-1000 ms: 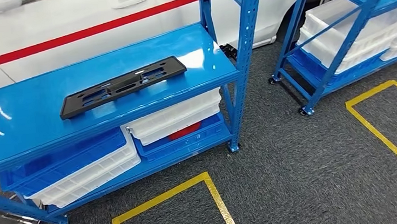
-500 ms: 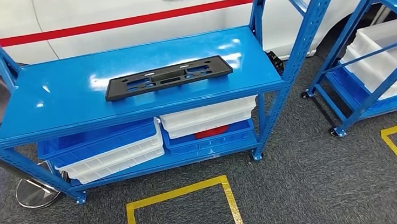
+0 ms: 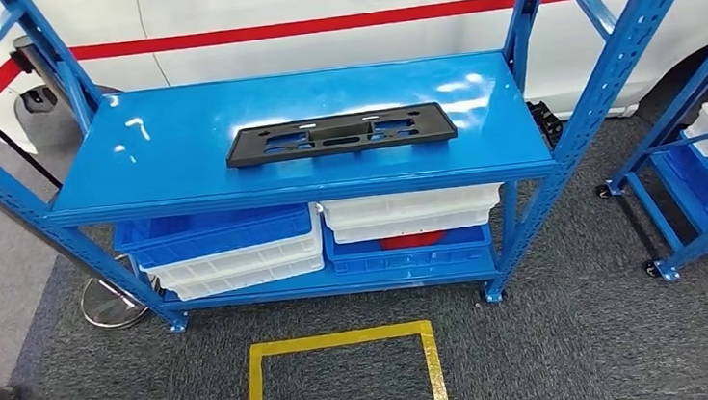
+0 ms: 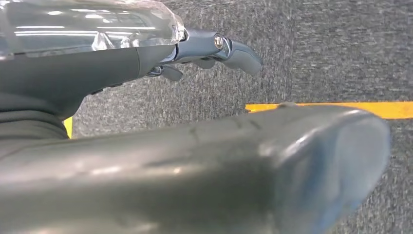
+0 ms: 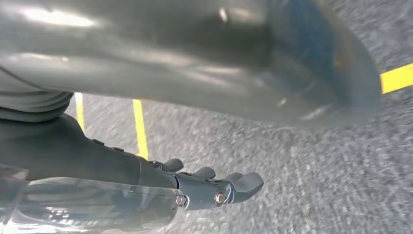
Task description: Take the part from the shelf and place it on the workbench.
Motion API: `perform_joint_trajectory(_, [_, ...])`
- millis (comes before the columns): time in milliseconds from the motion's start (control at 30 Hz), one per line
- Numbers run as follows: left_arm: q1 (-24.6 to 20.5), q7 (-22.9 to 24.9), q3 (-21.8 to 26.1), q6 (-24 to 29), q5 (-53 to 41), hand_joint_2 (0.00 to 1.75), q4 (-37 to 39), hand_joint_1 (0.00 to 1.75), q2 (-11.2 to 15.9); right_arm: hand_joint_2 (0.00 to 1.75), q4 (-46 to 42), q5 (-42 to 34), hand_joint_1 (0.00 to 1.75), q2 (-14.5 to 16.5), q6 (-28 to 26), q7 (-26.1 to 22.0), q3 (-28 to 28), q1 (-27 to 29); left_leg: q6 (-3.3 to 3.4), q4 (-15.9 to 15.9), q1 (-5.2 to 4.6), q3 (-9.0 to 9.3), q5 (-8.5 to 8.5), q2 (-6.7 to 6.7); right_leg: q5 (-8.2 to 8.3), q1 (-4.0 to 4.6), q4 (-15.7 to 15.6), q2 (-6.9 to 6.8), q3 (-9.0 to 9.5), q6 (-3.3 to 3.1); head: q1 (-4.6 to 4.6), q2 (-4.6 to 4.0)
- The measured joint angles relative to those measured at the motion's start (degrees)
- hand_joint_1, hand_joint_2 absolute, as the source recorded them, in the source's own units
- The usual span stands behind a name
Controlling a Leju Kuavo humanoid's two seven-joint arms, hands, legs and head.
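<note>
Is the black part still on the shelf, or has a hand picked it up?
On the shelf. The black part lies flat on the blue shelf, no hand near it.

Left hand (image 4: 204,112) hangs low over the grey carpet (image 4: 316,53), thick thumb stretched out straight, darker fingers (image 4: 229,48) extended alongside with only a slight curl, nothing in its grasp. Right hand (image 5: 195,146) hangs the same way above that carpet, thumb long and straight, fingers (image 5: 234,185) reaching out together and bent a little at the tips, holding nothing.
</note>
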Motion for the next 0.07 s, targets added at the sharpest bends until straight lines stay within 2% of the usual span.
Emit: perform_joint_trajectory(67, [0.1, 0.0, 0.0, 0.2, 0.0, 0.00, 0.0, 0.00, 0.0, 0.00, 0.0, -0.6, 0.00, 0.0, -0.3, 1.3, -0.1, 0.0, -0.10, 2.0, 0.15, -0.82, 0.04, 0.19, -0.10, 0.08, 0.0, -0.55, 0.08, 0.01, 0.00, 0.00])
